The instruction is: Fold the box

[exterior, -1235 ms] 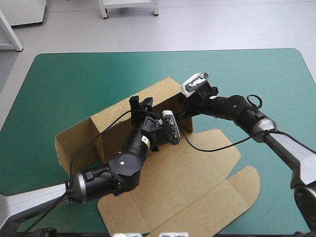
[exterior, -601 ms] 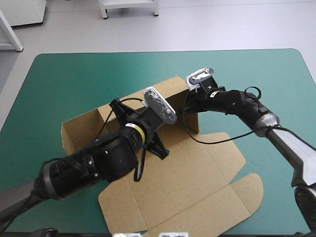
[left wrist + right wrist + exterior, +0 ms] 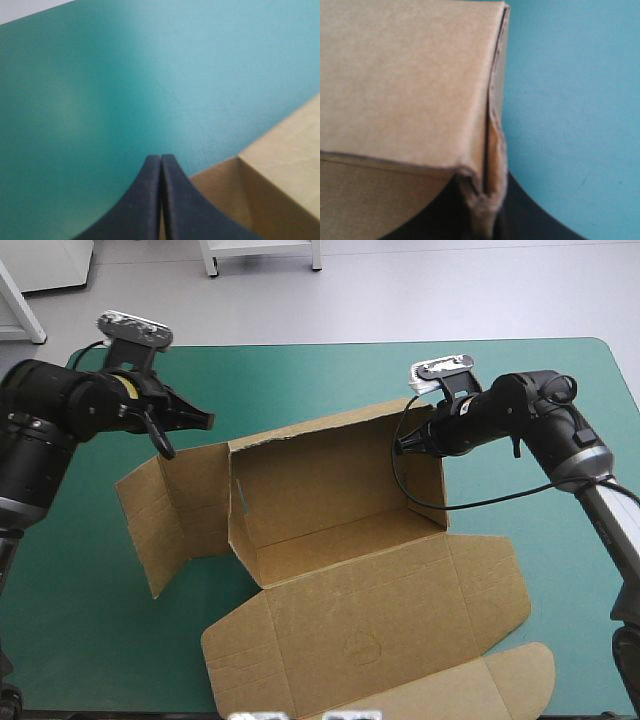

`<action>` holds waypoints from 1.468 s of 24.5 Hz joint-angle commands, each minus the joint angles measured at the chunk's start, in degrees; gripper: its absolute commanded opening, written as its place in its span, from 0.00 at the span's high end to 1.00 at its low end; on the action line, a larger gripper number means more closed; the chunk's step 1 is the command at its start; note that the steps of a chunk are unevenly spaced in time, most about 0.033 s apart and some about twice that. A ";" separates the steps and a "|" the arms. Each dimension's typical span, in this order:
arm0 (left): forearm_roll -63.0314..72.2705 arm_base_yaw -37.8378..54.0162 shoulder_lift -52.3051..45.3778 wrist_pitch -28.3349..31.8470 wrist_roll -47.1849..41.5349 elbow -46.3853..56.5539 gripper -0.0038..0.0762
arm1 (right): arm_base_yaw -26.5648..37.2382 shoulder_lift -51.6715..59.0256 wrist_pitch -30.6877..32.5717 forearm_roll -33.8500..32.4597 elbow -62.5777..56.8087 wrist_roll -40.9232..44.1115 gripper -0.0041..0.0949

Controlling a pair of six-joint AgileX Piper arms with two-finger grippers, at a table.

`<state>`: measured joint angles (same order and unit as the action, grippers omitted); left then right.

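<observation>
The brown box [image 3: 340,500] stands mid-table with its back wall and right wall raised. Its left flap [image 3: 165,510] is splayed outward and the lid [image 3: 380,620] lies flat toward the front edge. My right gripper [image 3: 408,443] is shut on the top of the box's far right corner. In the right wrist view the wall's edge [image 3: 492,125] runs down between the black fingers of that gripper [image 3: 487,215]. My left gripper [image 3: 200,420] hovers off the box's far left, shut and holding nothing. In the left wrist view, the left gripper [image 3: 161,160] forms one arch, with the box [image 3: 280,170] beside it.
The teal-green cover [image 3: 300,380] stretches from behind the box to the table's far edge. The flat lid reaches close to the front edge at the right.
My left arm has pulled out from over the box and swung to the far left, shutting its gripper. The right gripper moved right with the corner, and the box now stands wider open.
</observation>
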<state>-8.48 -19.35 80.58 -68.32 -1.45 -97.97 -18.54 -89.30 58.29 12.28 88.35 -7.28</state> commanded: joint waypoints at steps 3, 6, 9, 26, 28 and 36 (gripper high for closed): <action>16.57 17.61 -1.16 4.65 8.42 -1.81 0.96 | 0.45 1.93 10.94 1.70 8.59 3.10 0.96; 22.58 24.51 1.07 3.32 11.50 -1.81 0.96 | 0.45 -1.88 13.06 3.03 9.53 3.50 0.96; 23.86 25.77 2.40 2.91 12.90 -1.81 0.96 | 0.45 -6.63 13.06 3.42 9.53 3.50 0.96; 25.55 25.77 2.77 2.63 14.57 -1.81 0.96 | 0.45 -14.90 3.74 3.72 16.34 -5.53 0.42; 25.55 25.77 2.77 2.51 14.57 -1.81 0.96 | 0.45 -14.90 3.89 2.11 18.39 -4.68 0.34; 25.34 25.77 2.77 2.51 15.36 -1.81 0.96 | 0.45 -14.90 13.20 -1.31 27.74 -0.85 0.32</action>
<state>15.24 6.39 85.27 -68.15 13.34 -97.98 -18.20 -107.36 69.04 10.07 111.88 -9.10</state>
